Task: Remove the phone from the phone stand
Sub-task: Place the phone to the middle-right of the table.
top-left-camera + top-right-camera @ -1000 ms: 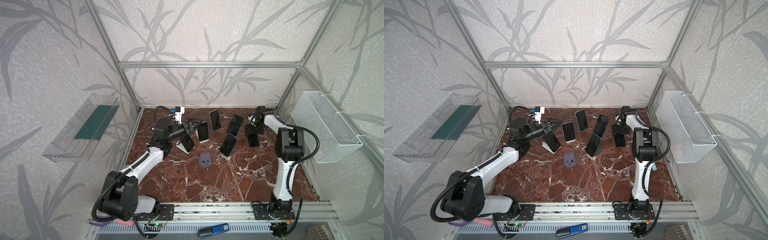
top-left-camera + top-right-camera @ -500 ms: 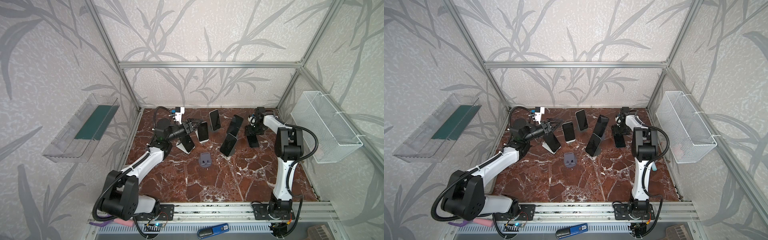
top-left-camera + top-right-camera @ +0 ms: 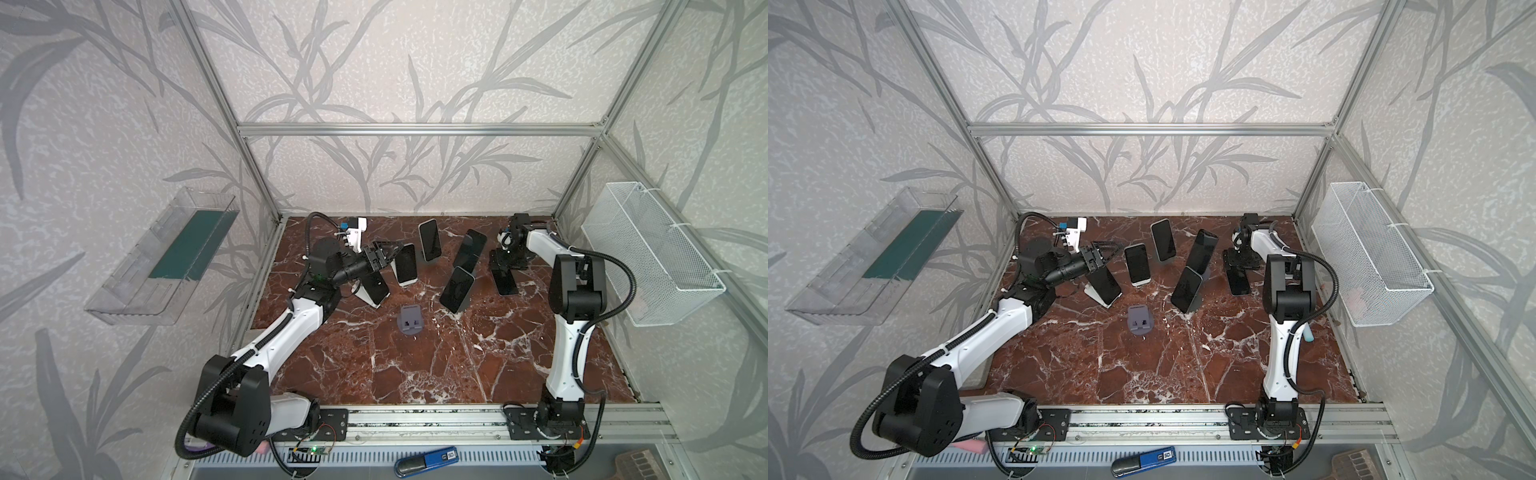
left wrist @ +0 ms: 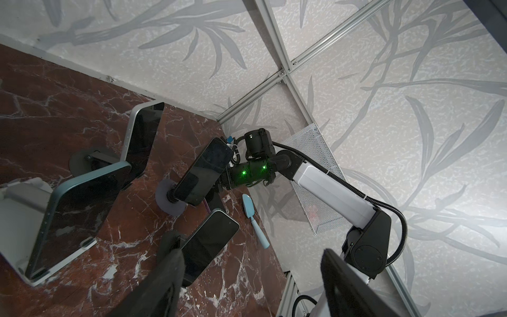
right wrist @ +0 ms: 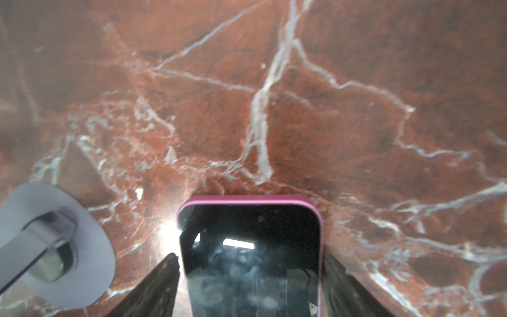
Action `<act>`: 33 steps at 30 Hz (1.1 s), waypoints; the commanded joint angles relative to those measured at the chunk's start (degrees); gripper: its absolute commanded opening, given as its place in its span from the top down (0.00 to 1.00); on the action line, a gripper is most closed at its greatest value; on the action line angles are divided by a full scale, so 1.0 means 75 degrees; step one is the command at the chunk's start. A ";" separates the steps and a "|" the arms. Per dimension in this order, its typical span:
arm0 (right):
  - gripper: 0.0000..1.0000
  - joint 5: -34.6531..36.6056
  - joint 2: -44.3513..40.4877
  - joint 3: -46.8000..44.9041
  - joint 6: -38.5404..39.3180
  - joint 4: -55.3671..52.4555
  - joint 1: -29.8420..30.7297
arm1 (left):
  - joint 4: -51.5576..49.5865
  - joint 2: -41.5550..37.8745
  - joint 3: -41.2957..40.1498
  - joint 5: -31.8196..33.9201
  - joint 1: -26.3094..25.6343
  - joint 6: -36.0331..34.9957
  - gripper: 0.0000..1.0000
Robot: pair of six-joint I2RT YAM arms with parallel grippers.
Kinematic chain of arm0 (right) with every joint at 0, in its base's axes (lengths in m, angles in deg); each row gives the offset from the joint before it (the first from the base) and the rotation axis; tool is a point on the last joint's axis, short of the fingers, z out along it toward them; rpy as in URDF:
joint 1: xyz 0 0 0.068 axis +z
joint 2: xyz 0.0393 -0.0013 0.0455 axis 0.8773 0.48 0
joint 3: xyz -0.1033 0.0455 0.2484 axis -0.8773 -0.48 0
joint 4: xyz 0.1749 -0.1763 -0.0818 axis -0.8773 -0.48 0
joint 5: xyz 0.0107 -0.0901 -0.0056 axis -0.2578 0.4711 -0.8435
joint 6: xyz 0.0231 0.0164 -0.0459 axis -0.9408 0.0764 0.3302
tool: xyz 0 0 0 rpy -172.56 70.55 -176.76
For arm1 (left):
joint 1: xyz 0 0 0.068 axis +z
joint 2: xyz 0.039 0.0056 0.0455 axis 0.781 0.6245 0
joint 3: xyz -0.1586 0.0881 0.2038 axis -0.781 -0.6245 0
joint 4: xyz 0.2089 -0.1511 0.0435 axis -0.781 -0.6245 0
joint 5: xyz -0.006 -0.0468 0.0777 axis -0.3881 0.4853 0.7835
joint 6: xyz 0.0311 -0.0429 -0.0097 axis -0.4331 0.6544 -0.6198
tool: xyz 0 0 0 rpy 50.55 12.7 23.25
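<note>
I think one phone is off its stand. The pink phone (image 3: 505,283) lies flat on the table (image 3: 415,374), screen up. I use the empty stand (image 3: 409,322) near the middle as my clock, with the back wall at 12 o'clock. The pink phone is far out at 2 o'clock. I cannot tell if that empty stand is its own.

My right gripper (image 5: 250,255) sits around one end of the pink phone. Its fingers stand just off the two sides, loose and not squeezing. So that phone is free. I think all that is left there is to pull my right arm away.

My left gripper (image 4: 251,247) is spread wide with nothing in it. It hangs at 10 o'clock, well above the left phone (image 3: 375,289).

If every phone must come off, a lot is left.

Now I count.
- There are six phones. One lies flat and five lean on stands.
- The leaning ones are the left phone at 10 o'clock, the white phone (image 3: 405,264) at 12, the back phone (image 3: 430,240) just past 12, the tall dark phone (image 3: 469,249) at 1, and the front phone (image 3: 457,289) at 2.
- There are six stands as far as I can see, five full and one empty.
- I have two grippers.
- There is one wire basket (image 3: 648,257) at 3 o'clock and one clear tray (image 3: 166,257) at 9 o'clock.
</note>
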 commanded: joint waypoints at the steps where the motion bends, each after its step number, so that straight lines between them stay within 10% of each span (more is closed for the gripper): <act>1: 0.20 0.0530 0.0314 0.0029 -0.0228 -0.0196 -0.0037 | -0.0284 -0.0266 0.0089 0.0237 -0.0042 -0.0433 0.21; 12: 0.19 0.0319 0.0081 0.0238 -0.0373 -0.0203 -0.0025 | -0.1023 -0.0292 0.0216 0.0731 -0.0178 -0.0916 0.21; 19: 0.16 0.0500 -0.0888 0.0348 -0.0889 -0.0200 -0.0025 | -0.5184 -0.0968 0.1123 0.4605 -0.1183 -0.2282 0.20; 26: 0.10 0.0024 -0.2873 -0.1862 -0.1757 0.1834 -0.0037 | -0.7457 -0.1506 0.1392 0.8758 -0.3442 -0.1372 0.20; 33: 0.08 -0.0827 -0.4230 -0.3096 -0.2085 0.2739 -0.0027 | -0.8263 -0.0131 0.1880 1.0051 -0.5311 -0.0140 0.19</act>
